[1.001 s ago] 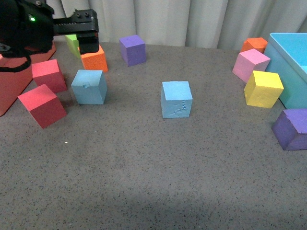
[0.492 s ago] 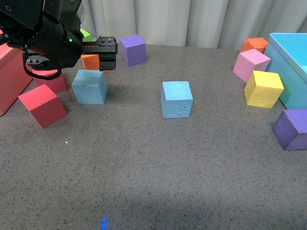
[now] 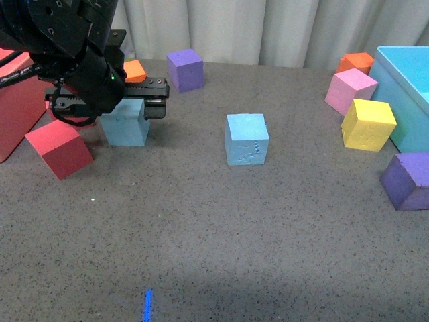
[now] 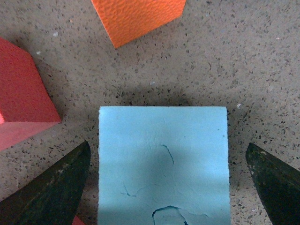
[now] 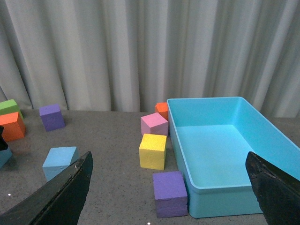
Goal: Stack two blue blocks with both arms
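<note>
Sky-blue foam is seen in both task blocks. The left block (image 3: 126, 129) is placed toward the far-left corner of the tabletop, near a red cube (image 3: 59, 146), with an orange cube (image 3: 135, 70) behind it. The left gripper (image 4: 167, 146) is positioned over this block. Its fingers (image 4: 51, 187) are spread wide, one on either side of the block's cracked top face, and a gap is left on each side, so nothing is pinched. The middle block (image 3: 247, 138), marked with embossing on its front, is set upright near the centre of the tabletop, well apart from the first. The right gripper (image 5: 168, 154) is likewise spread and empty, and the bin (image 5: 220, 204) by the right edge is caught in its view.
</note>
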You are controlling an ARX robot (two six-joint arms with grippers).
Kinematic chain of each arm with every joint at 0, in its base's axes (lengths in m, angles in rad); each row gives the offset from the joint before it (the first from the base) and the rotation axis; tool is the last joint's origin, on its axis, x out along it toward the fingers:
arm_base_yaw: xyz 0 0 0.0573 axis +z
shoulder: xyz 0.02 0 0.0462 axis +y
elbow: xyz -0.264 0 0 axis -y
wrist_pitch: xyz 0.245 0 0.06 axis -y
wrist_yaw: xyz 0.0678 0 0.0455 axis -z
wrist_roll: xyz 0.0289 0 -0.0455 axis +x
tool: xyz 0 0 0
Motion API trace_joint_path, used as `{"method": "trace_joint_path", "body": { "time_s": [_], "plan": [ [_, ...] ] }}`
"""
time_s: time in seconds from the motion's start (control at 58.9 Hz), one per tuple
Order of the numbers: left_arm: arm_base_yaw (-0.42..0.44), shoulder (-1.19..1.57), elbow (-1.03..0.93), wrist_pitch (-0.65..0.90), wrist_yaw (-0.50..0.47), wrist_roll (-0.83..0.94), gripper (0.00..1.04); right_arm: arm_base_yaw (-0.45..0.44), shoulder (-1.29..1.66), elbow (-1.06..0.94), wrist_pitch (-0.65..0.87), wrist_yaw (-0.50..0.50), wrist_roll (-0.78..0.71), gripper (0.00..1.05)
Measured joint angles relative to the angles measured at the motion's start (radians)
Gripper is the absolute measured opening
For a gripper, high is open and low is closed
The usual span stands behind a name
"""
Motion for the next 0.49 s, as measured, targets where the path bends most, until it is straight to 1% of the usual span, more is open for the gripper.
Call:
{"method": "trace_joint_path", "body": {
  "time_s": [0.153,0.238,0.305,0.39,0.492],
  "plan": [
    [-0.003,0.034,0.019,-0.027,0.008,-0.012,0.98,0.0,0.0,0.0,0.0,0.0,0.0,0.95],
    [-0.005,0.042,0.028,-0.037,-0.005,-0.012,0.81,0.0,0.0,0.0,0.0,0.0,0.0,0.95],
    [-0.007,0.043,0.035,-0.048,-0.016,-0.012,0.66,0.0,0.0,0.0,0.0,0.0,0.0,0.95],
    [-0.01,0.042,0.036,-0.058,-0.02,-0.012,0.58,0.0,0.0,0.0,0.0,0.0,0.0,0.95],
    [-0.017,0.026,0.03,-0.077,-0.019,-0.021,0.54,0.0,0.0,0.0,0.0,0.0,0.0,0.95]
  ]
}}
